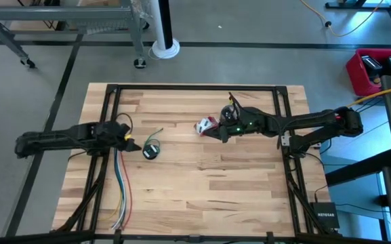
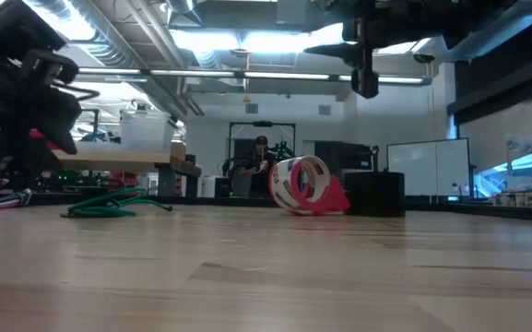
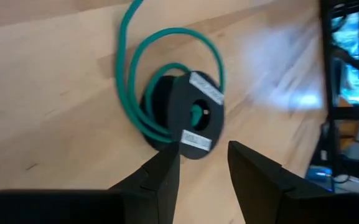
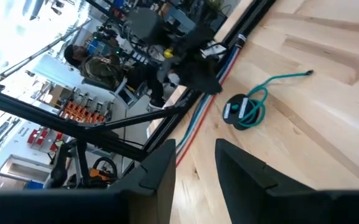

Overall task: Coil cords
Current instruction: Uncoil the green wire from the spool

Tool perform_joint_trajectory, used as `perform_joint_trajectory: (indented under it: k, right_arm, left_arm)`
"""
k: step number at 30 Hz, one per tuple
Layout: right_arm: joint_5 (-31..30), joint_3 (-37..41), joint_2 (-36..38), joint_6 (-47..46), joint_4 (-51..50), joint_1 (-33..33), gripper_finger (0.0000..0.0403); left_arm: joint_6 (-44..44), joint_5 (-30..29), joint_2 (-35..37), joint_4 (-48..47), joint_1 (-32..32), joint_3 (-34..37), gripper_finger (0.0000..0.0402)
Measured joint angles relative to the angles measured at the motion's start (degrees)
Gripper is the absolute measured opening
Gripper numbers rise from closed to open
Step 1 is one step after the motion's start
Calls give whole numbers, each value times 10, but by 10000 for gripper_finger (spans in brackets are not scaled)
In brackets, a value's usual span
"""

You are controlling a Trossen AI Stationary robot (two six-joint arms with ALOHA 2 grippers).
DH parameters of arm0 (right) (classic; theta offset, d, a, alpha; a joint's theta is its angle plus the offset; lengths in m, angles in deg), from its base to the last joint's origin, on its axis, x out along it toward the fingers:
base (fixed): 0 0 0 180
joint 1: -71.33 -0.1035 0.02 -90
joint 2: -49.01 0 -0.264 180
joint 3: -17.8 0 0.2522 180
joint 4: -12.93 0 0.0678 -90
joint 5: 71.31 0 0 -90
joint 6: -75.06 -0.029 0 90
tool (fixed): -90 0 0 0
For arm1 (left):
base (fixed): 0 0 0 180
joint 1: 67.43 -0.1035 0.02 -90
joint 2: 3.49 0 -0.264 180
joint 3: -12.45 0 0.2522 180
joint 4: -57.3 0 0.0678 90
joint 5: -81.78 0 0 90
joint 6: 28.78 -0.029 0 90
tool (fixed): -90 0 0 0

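The left gripper (image 1: 133, 143) hovers with jaws released, the cord (image 1: 152, 150) lying flat on the bench (image 1: 202, 196) just ahead of them, its loose green tail trailing away beyond. The right gripper (image 1: 219, 134), jaws parted, stands beside a tape roll (image 1: 204, 125).

1. Even, bright light covers my wooden table (image 1: 202, 176) from above; shadows under my arms are soft and short.
2. At table height, ceiling lights (image 2: 247, 41) glare white, and my arm at the edge shows as a dark, blurred silhouette.
3. Past my left gripper (image 3: 204, 165), the green cord (image 3: 167, 93) is smeared, and a pale sheen lies on the wood.
4. Past my right gripper (image 4: 195, 158), the room looks washed out at the edge.
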Motion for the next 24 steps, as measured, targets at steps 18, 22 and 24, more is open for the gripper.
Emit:
perform_joint_trajectory:
  k: [18, 22, 24]
  right_arm:
    - [0, 0, 0, 0, 27, 0, 117]
    - [0, 0, 0, 0, 31, 0, 117]
    - [0, 0, 0, 1, 31, 0, 117]
  left_arm:
    - [-4, 27, -203, 132, 1, -1, 129]
    - [-12, 27, -216, 124, 4, 0, 129]
    - [-12, 27, -219, 117, 4, 1, 129]
